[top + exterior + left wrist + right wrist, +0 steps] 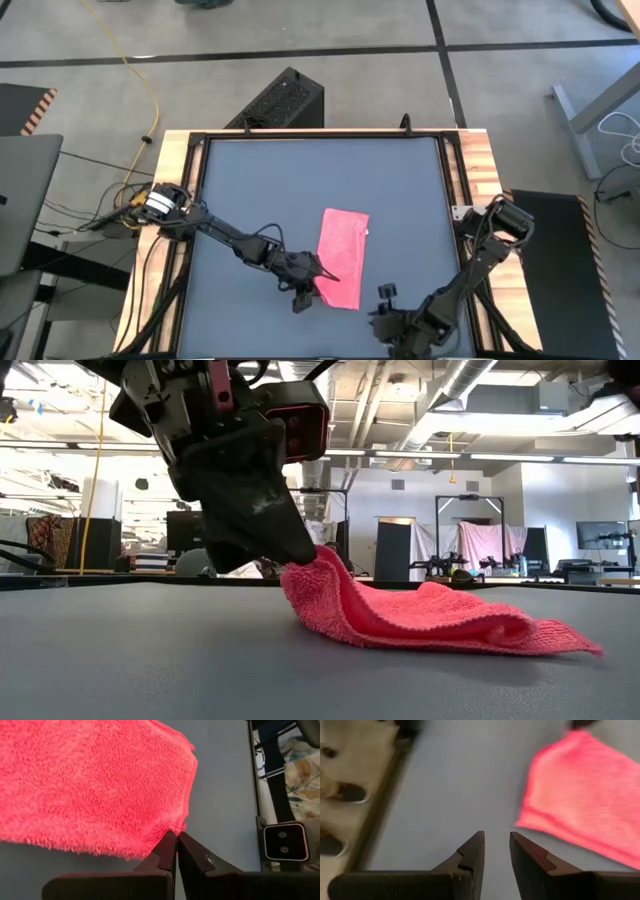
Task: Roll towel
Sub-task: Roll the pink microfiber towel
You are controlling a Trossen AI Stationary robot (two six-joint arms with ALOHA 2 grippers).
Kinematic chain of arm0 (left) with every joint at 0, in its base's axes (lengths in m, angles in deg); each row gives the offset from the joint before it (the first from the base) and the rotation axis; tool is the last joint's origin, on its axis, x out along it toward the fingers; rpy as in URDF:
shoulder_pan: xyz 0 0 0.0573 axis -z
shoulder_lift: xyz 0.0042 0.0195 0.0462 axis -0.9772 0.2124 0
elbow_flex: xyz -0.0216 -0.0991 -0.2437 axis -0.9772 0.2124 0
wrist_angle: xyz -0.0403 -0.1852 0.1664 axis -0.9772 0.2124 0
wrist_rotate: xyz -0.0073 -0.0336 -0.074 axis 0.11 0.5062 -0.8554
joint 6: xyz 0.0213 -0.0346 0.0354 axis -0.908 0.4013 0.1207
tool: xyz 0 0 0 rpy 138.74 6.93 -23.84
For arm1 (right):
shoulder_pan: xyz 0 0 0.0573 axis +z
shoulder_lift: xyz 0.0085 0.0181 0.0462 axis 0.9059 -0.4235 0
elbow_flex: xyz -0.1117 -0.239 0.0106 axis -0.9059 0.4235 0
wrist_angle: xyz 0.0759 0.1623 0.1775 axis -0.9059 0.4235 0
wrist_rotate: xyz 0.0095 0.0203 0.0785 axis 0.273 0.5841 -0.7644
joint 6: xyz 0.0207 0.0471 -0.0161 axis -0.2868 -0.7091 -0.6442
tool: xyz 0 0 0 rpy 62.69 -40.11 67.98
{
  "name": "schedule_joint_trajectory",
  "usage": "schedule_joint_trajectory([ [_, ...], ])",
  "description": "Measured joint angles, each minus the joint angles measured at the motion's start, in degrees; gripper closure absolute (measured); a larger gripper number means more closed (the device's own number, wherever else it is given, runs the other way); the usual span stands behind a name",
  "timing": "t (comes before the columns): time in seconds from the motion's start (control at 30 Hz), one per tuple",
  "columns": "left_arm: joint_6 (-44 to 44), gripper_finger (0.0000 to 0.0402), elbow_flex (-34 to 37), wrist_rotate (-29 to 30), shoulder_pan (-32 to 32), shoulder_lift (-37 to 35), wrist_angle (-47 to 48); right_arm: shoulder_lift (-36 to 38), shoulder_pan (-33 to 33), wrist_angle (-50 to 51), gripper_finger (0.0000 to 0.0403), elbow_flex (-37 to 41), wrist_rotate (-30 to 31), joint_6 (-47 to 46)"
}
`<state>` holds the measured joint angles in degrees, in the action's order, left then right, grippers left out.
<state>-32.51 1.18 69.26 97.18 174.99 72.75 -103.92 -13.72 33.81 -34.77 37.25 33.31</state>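
We see the left gripper (318, 274) closed on the towel (342, 255) edge near the table's (250, 180) front edge, while the right gripper (496, 851) hangs part-open, empty.

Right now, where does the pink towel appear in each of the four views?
High view: the towel lies folded at centre, slightly toward the near edge.
Low view: right of centre, one end lifted.
Left wrist view: fills the upper left.
Right wrist view: upper right.
Shared landmark: the left gripper, shut on the towel's edge, also seen in the low and left wrist views.
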Motion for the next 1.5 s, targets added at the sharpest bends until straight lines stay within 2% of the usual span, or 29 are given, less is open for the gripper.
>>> schedule_joint_trajectory([
  [0.13, 1.4, 0.0401, 0.0, 0.0, 0.4, 0.0, -0.1, -1.6, -3.7, 0.5, 0.0286, 0.0, 1.3, -3.4],
  [0.27, 2.7, 0.0401, 0.0, 0.1, 0.9, 0.0, -0.3, -4.9, -7.4, -2.3, 0.0286, 0.0, -4.9, -4.6],
  [0.33, 3.1, 0.0401, 0.0, 0.6, 1.2, 0.0, -0.5, -6.0, -8.2, -4.1, 0.0286, 0.0, -6.1, -5.2],
  [0.5, 3.6, 0.0401, 0.0, 0.7, 1.5, 0.0, -0.5, -6.5, -8.2, -4.7, 0.0286, 0.0, -6.2, -9.0],
  [0.87, 2.6, 0.0401, 0.0, 1.3, 1.4, 0.0, -0.5, -6.5, -7.8, -5.2, 0.0286, -1.6, -6.4, -9.1],
  [1.13, 2.6, 0.0401, 0.0, 1.2, 1.4, 0.0, -0.6, -6.5, -7.8, -5.0, 0.0286, -1.7, -4.4, -8.2],
  [1.37, 2.0, 0.0401, 0.0, 1.2, 1.4, 0.0, -0.6, -6.4, -7.9, -5.1, 0.0286, -6.7, -2.0, 1.8],
  [1.5, 1.9, 0.0401, 0.0, 1.2, 1.4, 0.0, -0.6, -6.4, -7.9, -3.9, 0.0286, -6.4, -2.0, 1.4],
])
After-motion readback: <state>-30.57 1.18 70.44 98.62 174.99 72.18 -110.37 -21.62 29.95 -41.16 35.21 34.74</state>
